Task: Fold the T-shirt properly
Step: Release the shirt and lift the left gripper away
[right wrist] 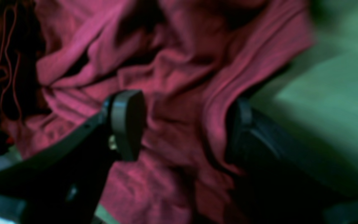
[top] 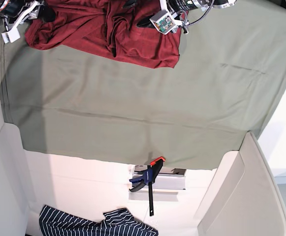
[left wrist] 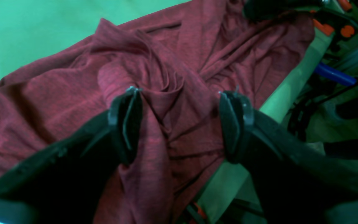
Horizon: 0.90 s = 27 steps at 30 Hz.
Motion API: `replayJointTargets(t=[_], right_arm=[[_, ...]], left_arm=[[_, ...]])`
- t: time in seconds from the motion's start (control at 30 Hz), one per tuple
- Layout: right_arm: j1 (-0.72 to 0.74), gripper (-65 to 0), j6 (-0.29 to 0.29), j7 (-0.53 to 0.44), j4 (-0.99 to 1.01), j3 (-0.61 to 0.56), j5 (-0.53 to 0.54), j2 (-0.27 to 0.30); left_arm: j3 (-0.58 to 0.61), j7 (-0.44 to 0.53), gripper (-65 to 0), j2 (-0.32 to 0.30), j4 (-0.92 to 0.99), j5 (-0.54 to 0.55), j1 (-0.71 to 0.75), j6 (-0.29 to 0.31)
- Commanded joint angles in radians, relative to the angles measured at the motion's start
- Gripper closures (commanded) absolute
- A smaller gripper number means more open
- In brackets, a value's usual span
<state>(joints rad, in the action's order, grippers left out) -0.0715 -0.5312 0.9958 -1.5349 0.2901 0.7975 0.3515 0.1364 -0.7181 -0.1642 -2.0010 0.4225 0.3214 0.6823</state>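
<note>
T-shirt (top: 103, 32): dark red knit, lying crumpled at the 12 o'clock edge of the base view, on the sage-green cloth sheet (top: 147, 108); bunched into folds and ridges, not flat.

Cloth sheet: covers most of the table; its 6 o'clock edge hangs over the table side, with creases running across it.

Left gripper (left wrist: 180, 124): jaws stand wide apart above the shirt's rumpled middle. A ridge of fabric rises between the two pads, but neither pad pinches it; nothing is held. In the base view this arm sits at about 1 o'clock, over the shirt's right-hand end.

Right gripper (right wrist: 185, 124): jaws spread fully. One finger (right wrist: 126, 124) shows clear in front of the fabric; the other finger (right wrist: 244, 130) is partly tucked behind a fold at the shirt's edge. The view is blurred, so whether that finger touches the cloth cannot be told. No grip on the shirt is seen.

Bar clamp (top: 150, 179): blue and orange, at 6 o'clock in the base view, below the sheet's hanging edge.

Striped garment (top: 96, 223): navy and white, at 7 o'clock, well apart from the shirt.
</note>
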Motion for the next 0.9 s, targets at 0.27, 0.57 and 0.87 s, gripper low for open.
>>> replayJointTargets(t=[0.27, 0.57, 0.87], right_arm=[[0.013, -37.3, -0.004, 0.0, -0.012, -0.044, 0.01, -0.036], [0.013, 0.0, -0.004, -0.087, -0.012, -0.046, -0.108, -0.036], [0.014, 0.0, -0.006, -0.208, -0.073, 0.021, -0.232, -0.013]], left_arm=[[-0.002, 0.019, -37.4, -0.002, -0.019, 0.016, -0.005, 0.014], [-0.002, 0.018, -37.4, -0.002, -0.019, 0.015, -0.005, 0.014], [-0.148, 0.01, -37.4, -0.003, -0.04, 0.109, -0.002, 0.016]])
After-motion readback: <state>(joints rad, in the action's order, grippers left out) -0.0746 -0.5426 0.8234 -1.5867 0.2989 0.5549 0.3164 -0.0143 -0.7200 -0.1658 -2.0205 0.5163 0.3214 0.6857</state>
